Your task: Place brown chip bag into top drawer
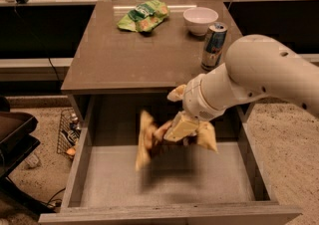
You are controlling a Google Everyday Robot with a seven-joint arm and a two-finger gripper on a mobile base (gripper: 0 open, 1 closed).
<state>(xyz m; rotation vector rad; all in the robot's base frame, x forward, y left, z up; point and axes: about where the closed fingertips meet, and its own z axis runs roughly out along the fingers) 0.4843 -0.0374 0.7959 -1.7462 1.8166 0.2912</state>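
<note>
**Chip bag in the air over the open drawer**

The counter takes up the upper half of the view. Below it the top drawer is pulled fully out, with its pale bottom bare. The white arm reaches in from the right, over the drawer's back half.

The brown chip bag is in the air above the drawer floor, against the gripper. One pale end droops to the left and the other shows to the right of the gripper. The gripper is open and has let go of the bag.

The bag looks light, soft and crinkly, with slick film and brittle contents. A pinch across a flat seam end or a fold of film should hold better than a squeeze on the puffed middle. It should survive a short drop.

Well back on the counter lie a green bag and a white bowl, with a can nearer the arm. None of them is near the drawer.
</note>
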